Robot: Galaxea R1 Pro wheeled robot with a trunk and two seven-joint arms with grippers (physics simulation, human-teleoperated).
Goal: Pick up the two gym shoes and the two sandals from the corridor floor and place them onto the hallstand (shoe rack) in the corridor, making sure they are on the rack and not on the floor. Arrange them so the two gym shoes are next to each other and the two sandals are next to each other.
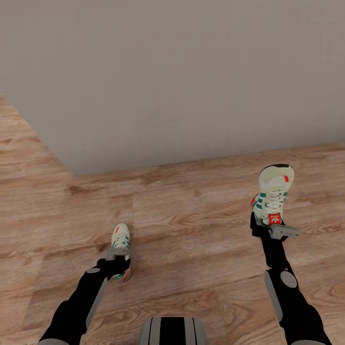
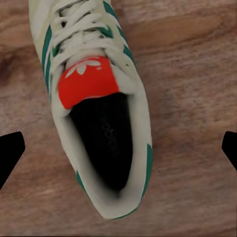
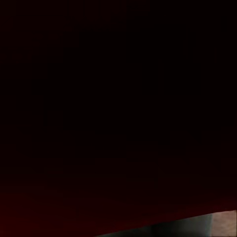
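Wood-plank corridor floor (image 1: 191, 230), grey wall (image 1: 182, 72) behind. My right gripper (image 1: 274, 229) clamped on gym shoe (image 1: 272, 196), lifted, probably. Left gripper (image 1: 119, 254) spread over second gym shoe (image 2: 94, 108) on floor nearer me. Nothing racked yet.

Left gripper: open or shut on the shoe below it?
Open. In the left wrist view the left gripper has its fingertips spread wide, apart from the gym shoe on the floor.

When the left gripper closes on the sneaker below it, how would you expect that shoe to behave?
The gym shoe probably has a soft, padded collar that will give once the left gripper closes on it. Lying flat on the floor, it looks unlikely to roll.
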